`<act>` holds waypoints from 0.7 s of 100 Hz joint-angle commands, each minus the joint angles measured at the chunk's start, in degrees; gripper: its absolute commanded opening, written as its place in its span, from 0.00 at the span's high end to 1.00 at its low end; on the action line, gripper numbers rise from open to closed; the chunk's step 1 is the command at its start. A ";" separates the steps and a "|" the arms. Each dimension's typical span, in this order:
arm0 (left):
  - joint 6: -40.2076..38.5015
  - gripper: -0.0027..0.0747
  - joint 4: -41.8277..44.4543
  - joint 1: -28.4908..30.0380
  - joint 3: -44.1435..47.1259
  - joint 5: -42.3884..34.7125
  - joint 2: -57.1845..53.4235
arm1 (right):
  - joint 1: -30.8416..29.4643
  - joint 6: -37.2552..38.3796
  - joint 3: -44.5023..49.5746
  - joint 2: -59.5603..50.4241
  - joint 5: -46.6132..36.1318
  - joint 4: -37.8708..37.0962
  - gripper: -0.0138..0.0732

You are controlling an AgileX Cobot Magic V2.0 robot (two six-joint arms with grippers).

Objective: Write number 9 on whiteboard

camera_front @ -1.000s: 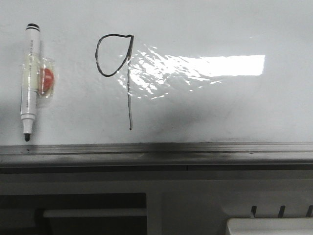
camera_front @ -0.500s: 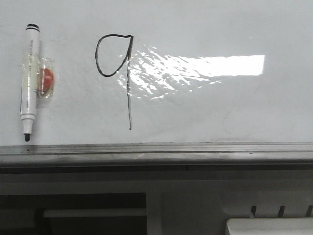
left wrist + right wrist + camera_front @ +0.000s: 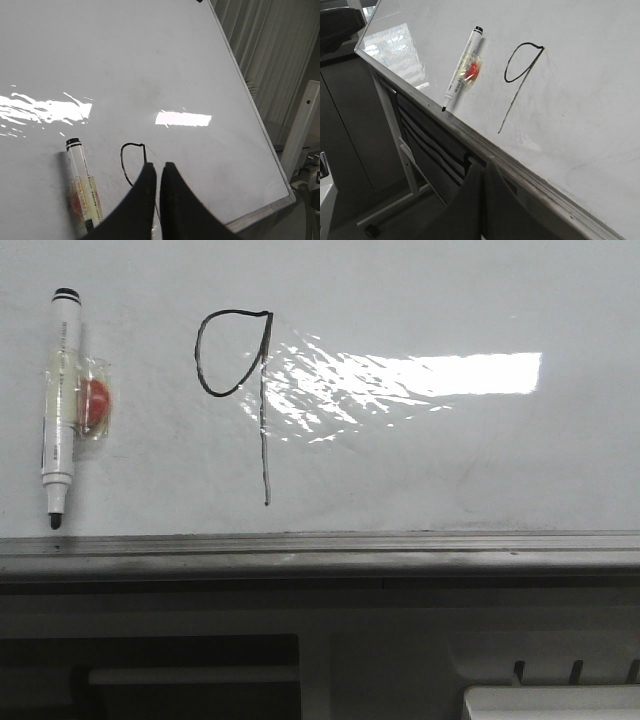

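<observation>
A black number 9 (image 3: 262, 390), a loop with a long tail, is drawn on the whiteboard (image 3: 450, 460). It also shows in the left wrist view (image 3: 125, 162) and the right wrist view (image 3: 520, 75). A white marker pen (image 3: 60, 410) with a black tip lies on the board left of the 9, taped to a red round piece. It also shows in both wrist views (image 3: 82, 192) (image 3: 462, 67). My left gripper (image 3: 159, 167) is shut and empty above the 9. My right gripper (image 3: 484, 165) is shut and empty below the board's frame. Neither gripper shows in the front view.
The grey metal frame (image 3: 320, 550) runs along the board's near edge. A bright wrinkled glare patch (image 3: 400, 380) lies right of the 9. Pale furniture with dark slots (image 3: 550, 695) stands below. A white stand post (image 3: 300, 135) and curtains are beside the board.
</observation>
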 commanded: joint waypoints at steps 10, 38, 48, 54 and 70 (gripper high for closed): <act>-0.01 0.99 0.09 0.02 -1.59 -3.96 0.36 | 0.06 -0.57 -1.52 0.24 -4.02 -0.54 0.92; -0.01 0.99 0.10 1.44 2.87 -5.48 0.25 | 0.06 -0.57 -1.52 0.24 -4.01 -0.54 0.92; -0.01 0.99 -0.99 4.67 6.41 -4.17 -1.89 | 0.06 -0.57 -1.52 0.24 -4.01 -0.54 0.92; -0.01 0.99 -2.53 8.25 6.31 2.94 -5.35 | 0.06 -0.57 -1.52 0.24 -3.90 -0.54 0.92; -0.01 0.99 -4.43 19.61 6.42 12.58 -9.28 | 0.06 -0.57 -1.52 0.24 -3.93 -0.54 0.92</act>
